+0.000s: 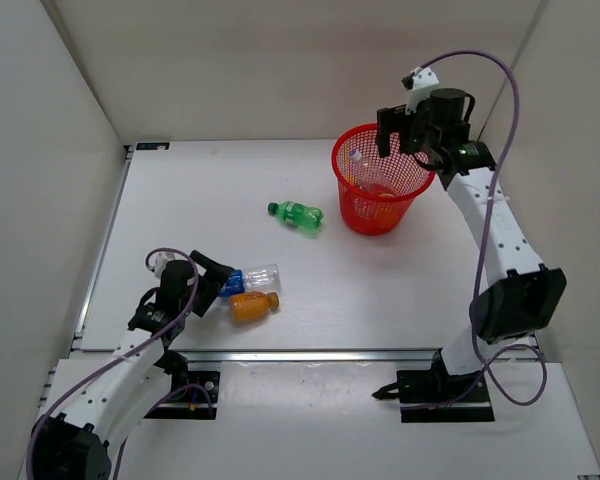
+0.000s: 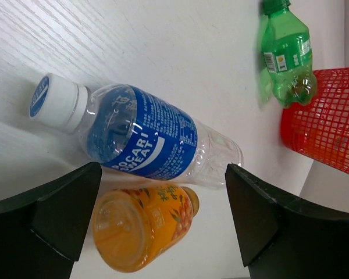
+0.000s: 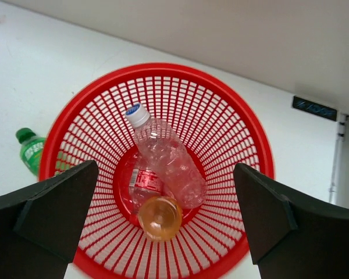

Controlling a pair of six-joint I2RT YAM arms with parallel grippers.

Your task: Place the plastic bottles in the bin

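Observation:
The red mesh bin point(image 1: 416, 183) stands at the back right. My right gripper point(image 1: 400, 132) hangs open and empty just above it. In the right wrist view the bin point(image 3: 163, 71) holds a clear bottle with a white cap point(image 3: 166, 160), a red-labelled clear part point(image 3: 141, 181) beside it, and a stubby orange bottle point(image 3: 160, 218). My left gripper point(image 1: 212, 280) is open at the near left, its jaws either side of a second orange bottle point(image 2: 142, 226) without touching it. The blue-label bottle point(image 2: 142, 139) lies just beyond. The green bottle point(image 1: 297, 214) lies mid-table, left of the bin.
White walls enclose the table on three sides. A metal rail point(image 1: 310, 355) runs along the near edge, and another along the left edge point(image 1: 105, 245). A small black plate point(image 3: 314, 108) sits at each of the table's back corners.

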